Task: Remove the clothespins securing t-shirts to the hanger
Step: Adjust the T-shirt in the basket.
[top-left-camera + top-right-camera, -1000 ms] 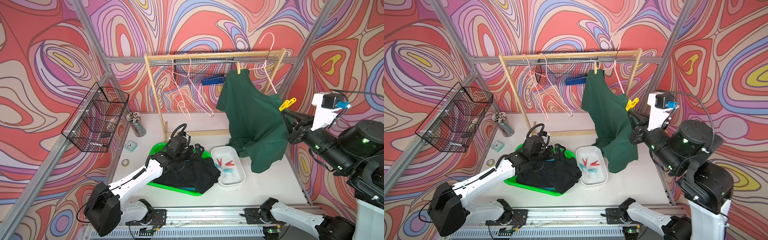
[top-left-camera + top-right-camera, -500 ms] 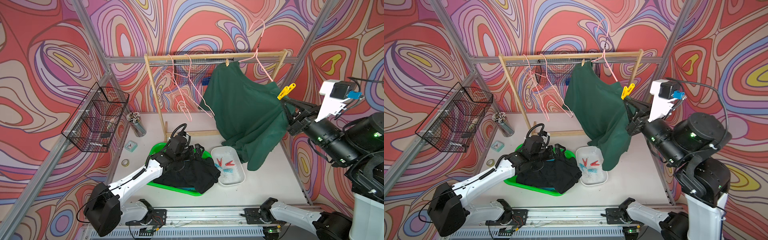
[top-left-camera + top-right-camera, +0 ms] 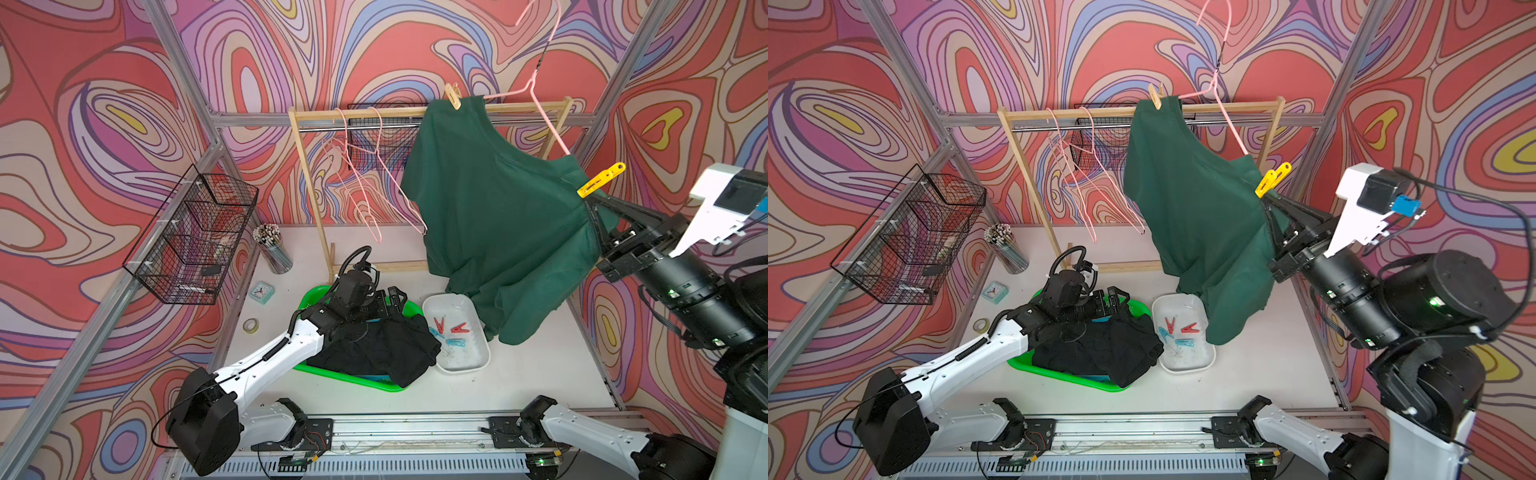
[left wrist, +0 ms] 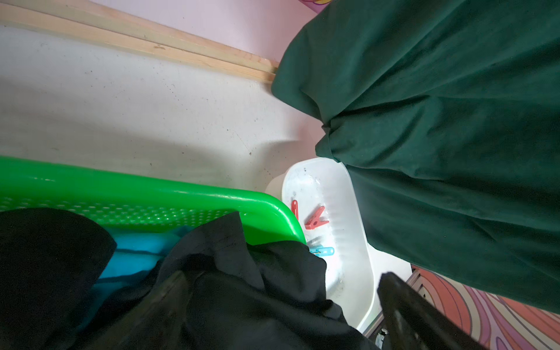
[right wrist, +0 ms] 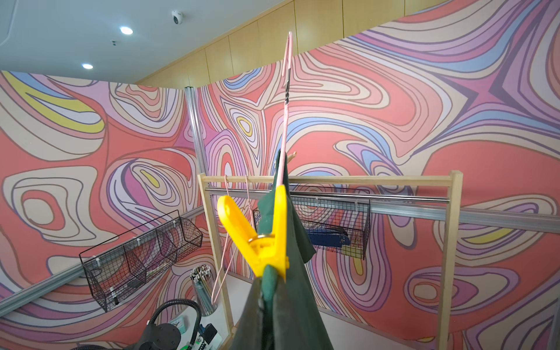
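**Right hand clamps green shirt below yellow peg; left hand gapes over basket**

Little lettering can be made out. The small clock (image 3: 262,291) on the bench (image 3: 519,382) is too small to read, and only a plain strip of the turquoise t-shirt (image 4: 136,254) shows under the black t-shirt (image 3: 386,349) in the green basket (image 3: 357,380).

The right arm is raised high at the right side, its forearm angled up toward the shirt's shoulder. The right hand (image 3: 590,204), seen in both top views (image 3: 1265,202), is closed tight on the shoulder of the dark green t-shirt (image 3: 498,216), just below the yellow clothespin (image 3: 601,179). From the right wrist, that peg (image 5: 260,239) stands upright, pinching the green cloth.

The shirt hangs on a pink hanger (image 3: 548,120), whose hook stands above the bar of the wooden rack (image 3: 374,112), not on it. A tan clothespin (image 3: 453,96) grips the shirt's other shoulder. The hem hangs over the far corner of the white tray (image 3: 457,370); whether it touches, I cannot tell.

The left arm stretches low from the near edge to the basket. The left hand (image 3: 392,301) has its fingers (image 4: 409,315) wide apart, holding nothing, just above the black shirt.

Two red clothespins (image 3: 438,324) and two light blue clothespins (image 3: 455,342) lie in the tray.
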You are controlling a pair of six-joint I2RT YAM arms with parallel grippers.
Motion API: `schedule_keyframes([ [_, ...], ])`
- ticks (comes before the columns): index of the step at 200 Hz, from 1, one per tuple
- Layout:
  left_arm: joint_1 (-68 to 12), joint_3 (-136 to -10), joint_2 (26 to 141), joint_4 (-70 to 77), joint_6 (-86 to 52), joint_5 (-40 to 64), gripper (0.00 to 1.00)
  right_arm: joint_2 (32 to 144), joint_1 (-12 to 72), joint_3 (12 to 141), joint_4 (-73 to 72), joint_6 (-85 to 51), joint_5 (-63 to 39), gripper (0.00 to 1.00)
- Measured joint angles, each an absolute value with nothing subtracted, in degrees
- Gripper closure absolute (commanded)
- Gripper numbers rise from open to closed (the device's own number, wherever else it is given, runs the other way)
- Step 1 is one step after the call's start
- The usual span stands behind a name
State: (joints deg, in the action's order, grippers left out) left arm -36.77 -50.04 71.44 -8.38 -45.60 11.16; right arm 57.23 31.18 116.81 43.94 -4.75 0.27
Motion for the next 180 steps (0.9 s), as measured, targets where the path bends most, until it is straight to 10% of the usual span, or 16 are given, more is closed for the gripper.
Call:
schedule_keyframes([
  [180, -36.7, -49.0, 60.2, -20.1, -43.2, 4.9, 0.00, 60.1, 31.2, 119.7, 33.5, -12.1, -12.1, 1.00],
])
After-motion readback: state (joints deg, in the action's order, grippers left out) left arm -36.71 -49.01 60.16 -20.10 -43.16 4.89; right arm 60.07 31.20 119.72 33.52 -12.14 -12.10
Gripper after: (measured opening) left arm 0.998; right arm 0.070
